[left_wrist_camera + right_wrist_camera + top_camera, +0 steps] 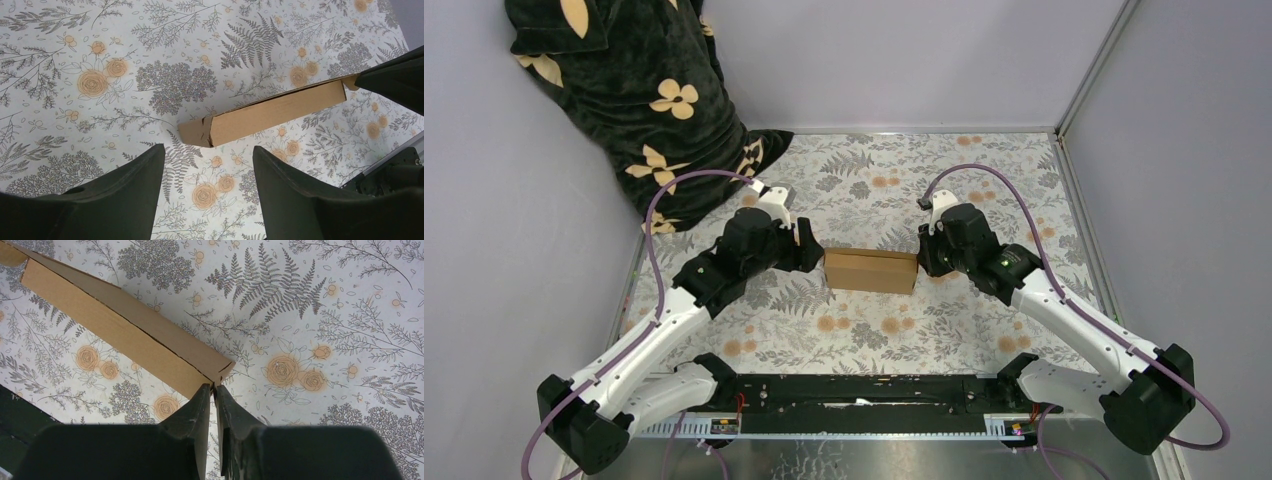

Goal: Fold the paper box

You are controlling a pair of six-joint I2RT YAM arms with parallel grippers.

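Observation:
The paper box (pixel 870 270) is a shallow brown cardboard box, open, lying on the floral tablecloth mid-table. My left gripper (pixel 810 254) is open at the box's left end; in the left wrist view its jaws (pixel 208 153) stand wide apart just short of the box's end corner (pixel 200 134), holding nothing. My right gripper (pixel 921 258) is shut at the box's right end; in the right wrist view its closed tips (pixel 215 387) touch the box's near corner (pixel 220 371). The box's long side wall shows in both wrist views (pixel 280 111) (pixel 115 335).
A dark cloth with cream flowers (pixel 639 95) is heaped at the back left corner. Grey walls close the back and both sides. A black rail (pixel 864 392) runs along the near edge between the arm bases. The right gripper's body shows in the left wrist view (pixel 397 75).

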